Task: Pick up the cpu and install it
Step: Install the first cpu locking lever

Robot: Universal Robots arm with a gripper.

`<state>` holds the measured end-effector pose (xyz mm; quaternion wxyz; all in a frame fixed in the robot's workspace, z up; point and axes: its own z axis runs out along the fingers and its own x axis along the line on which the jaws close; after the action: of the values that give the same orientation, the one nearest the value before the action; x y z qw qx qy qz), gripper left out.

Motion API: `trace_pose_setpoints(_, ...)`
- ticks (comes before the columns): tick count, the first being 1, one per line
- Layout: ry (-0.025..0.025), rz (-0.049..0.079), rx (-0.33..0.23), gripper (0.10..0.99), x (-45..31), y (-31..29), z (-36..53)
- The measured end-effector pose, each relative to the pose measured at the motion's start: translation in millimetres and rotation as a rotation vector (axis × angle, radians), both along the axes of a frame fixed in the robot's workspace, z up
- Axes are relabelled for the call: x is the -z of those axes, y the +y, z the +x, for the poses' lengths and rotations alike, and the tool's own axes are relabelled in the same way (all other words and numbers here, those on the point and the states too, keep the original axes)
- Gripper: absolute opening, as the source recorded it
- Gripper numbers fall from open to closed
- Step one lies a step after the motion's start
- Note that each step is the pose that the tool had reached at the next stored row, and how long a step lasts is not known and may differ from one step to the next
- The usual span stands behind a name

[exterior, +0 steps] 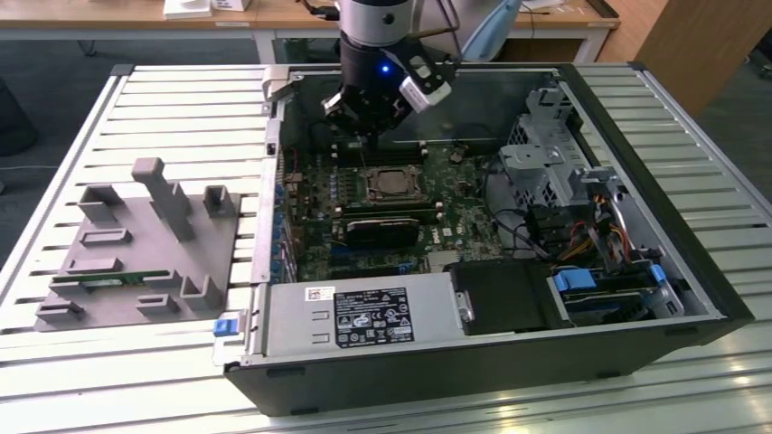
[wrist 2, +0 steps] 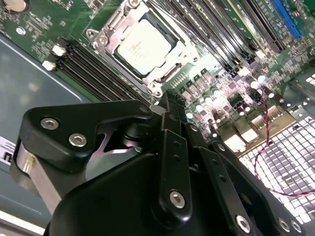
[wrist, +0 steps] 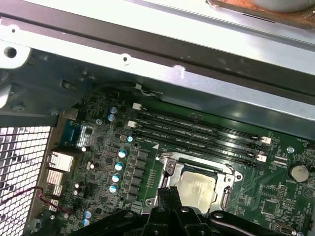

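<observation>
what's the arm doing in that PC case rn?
The gripper hangs inside the open computer case, above the motherboard. The cpu sits in the metal-framed socket, silver top up, not in the gripper; both wrist views show it there. The grey tray lies on the table at the exterior view's left.

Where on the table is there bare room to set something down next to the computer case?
Bare slats lie on the table at the exterior view's left, between the grey tray and the far edge, and along the near edge in front of the tray. Inside the case it is crowded: the gripper hangs over the motherboard, where the cpu sits.
</observation>
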<state>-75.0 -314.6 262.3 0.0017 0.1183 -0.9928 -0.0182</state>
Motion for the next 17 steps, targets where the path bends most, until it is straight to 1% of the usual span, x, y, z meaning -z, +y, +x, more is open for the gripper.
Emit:
trace_pose_setpoints(3,0.0,0.0,0.0,0.106,0.0,0.0,-4.9)
trace_pose_setpoints(8,-0.0001,0.0,0.0,0.106,0.3,0.0,-15.3)
trace_pose_setpoints(12,-0.0001,0.0,0.021,0.106,1.5,1.1,-18.3)
trace_pose_setpoints(14,-0.0001,0.0,0.026,0.106,2.4,2.8,-19.3)
trace_pose_setpoints(17,0.0,0.004,0.026,0.106,4.4,8.5,-20.5)
